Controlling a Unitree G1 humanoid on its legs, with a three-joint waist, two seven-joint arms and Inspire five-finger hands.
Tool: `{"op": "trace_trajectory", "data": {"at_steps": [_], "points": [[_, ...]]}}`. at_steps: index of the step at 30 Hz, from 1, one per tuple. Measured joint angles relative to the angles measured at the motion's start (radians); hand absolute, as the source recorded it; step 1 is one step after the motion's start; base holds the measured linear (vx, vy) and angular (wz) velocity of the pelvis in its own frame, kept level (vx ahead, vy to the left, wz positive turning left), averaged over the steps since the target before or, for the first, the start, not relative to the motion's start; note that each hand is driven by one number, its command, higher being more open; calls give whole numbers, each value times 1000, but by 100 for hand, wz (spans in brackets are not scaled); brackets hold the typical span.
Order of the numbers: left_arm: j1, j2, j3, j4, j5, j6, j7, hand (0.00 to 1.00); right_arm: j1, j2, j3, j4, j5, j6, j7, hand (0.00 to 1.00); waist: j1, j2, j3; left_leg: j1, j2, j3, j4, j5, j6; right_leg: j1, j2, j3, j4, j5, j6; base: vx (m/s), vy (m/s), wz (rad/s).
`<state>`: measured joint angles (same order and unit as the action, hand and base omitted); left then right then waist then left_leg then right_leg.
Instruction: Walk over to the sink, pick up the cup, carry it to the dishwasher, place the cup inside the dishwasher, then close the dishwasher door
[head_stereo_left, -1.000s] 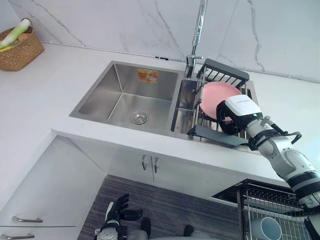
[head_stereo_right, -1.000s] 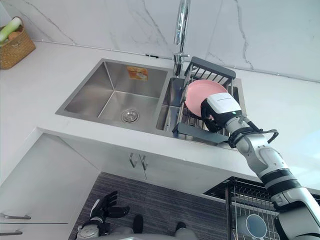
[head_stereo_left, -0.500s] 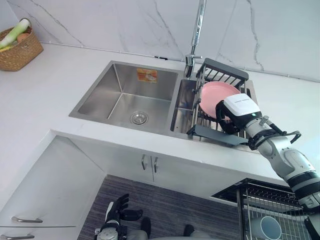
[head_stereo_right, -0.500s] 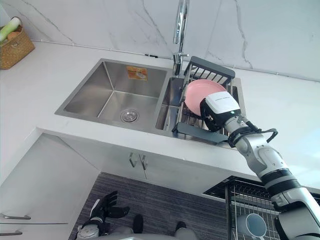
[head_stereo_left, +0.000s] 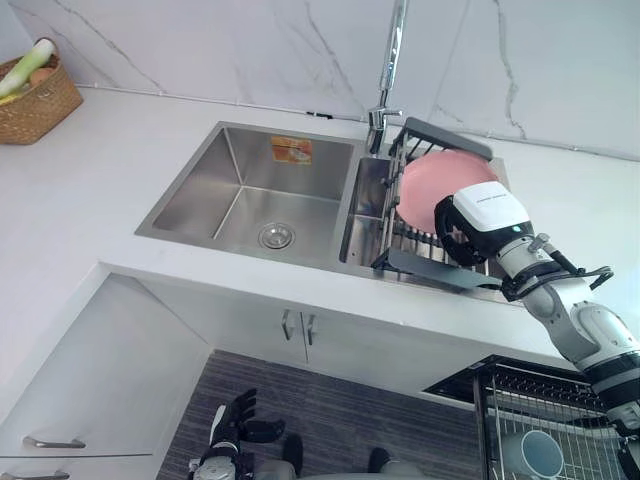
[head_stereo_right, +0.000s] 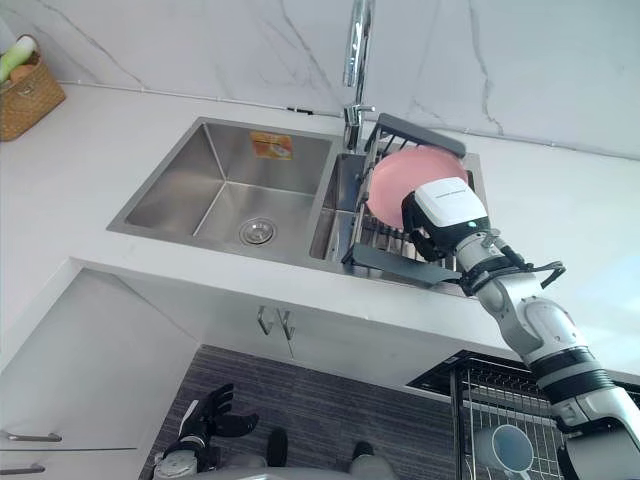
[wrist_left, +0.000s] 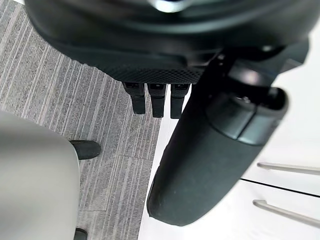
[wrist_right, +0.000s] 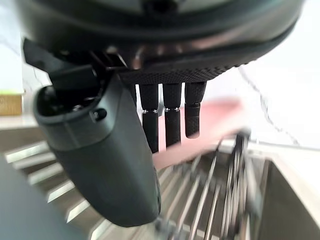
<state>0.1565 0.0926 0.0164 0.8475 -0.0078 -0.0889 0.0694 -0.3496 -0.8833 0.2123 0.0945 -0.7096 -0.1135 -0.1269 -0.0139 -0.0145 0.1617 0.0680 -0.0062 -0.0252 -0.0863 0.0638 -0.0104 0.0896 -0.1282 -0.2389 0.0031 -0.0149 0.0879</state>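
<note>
R hand, fingers closed, gripping pink plate; cup mouth-up in dishwasher rack

KITCHEN CORNER: A white marble wall veined in grey rises behind the right robot hand and meets a white tabletop. The tabletop stretches far to that robot hand's left and continues past its right. A stainless-steel sink is sunk into the tabletop just left of the robot hand, with a tall chrome tap standing at the wall beyond it. Below the robot hand, white cabinet doors carry slim metal handles. A second white cabinet run angles away lower left. Grey striped flooring lies beneath. Bright, even light washes every surface.
</note>
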Motion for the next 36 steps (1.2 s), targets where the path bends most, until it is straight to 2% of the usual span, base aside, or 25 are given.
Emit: {"op": "trace_trajectory", "data": {"at_steps": [5, 8, 12, 16, 20, 26, 36], "points": [[-2, -5, -2, 14, 0, 3, 7, 90, -40, 2, -134, -119, 1, 3, -99, 30, -2, 14, -9, 6, 4, 8, -1, 0, 0, 1, 4, 9, 1, 0, -1, 0, 0, -4], [-1, -11, -2, 19, 2, 8, 15, 90, -84, 2, -178, -143, 1, 13, -142, 30, -2, 24, -15, 8, 6, 8, -1, 0, 0, 3, 5, 10, 1, 0, -1, 0, 0, 0], [-2, -12, -2, 19, 6, 10, 17, 90, -120, 2, -213, -145, 11, 36, -176, 30, -1, 25, -17, 9, 10, 8, -5, 0, 0, 4, 6, 10, 0, 1, -2, 0, 0, 0], [-2, -12, -2, 22, 7, 12, 17, 90, -120, 14, -230, -145, 25, 49, -178, 30, -5, 27, -19, 9, 10, 9, -6, 0, 0, 4, 7, 11, 0, 1, -2, 0, 0, 0], [-2, -12, -3, 23, 7, 16, 17, 90, -110, 72, -260, -145, 63, 53, -178, 30, -5, 28, -25, 9, 10, 9, -2, 0, 0, 4, 7, 10, 0, 1, -2, 0, 0, 0], [-1, -13, -5, 29, 8, 19, 19, 90, 1, 157, -289, -145, 101, 53, -175, 30, -5, 26, -36, 16, 8, 8, -1, 1, -1, 14, 8, 7, -2, 1, -2, 0, 0, 1], [2, -8, -4, 28, 8, 26, 18, 90, 135, 249, -292, -142, 150, 61, -127, 30, -29, 26, -36, 22, 9, 22, -1, 2, -3, 13, 9, 21, -1, 5, -3, 0, 0, -3]]}}
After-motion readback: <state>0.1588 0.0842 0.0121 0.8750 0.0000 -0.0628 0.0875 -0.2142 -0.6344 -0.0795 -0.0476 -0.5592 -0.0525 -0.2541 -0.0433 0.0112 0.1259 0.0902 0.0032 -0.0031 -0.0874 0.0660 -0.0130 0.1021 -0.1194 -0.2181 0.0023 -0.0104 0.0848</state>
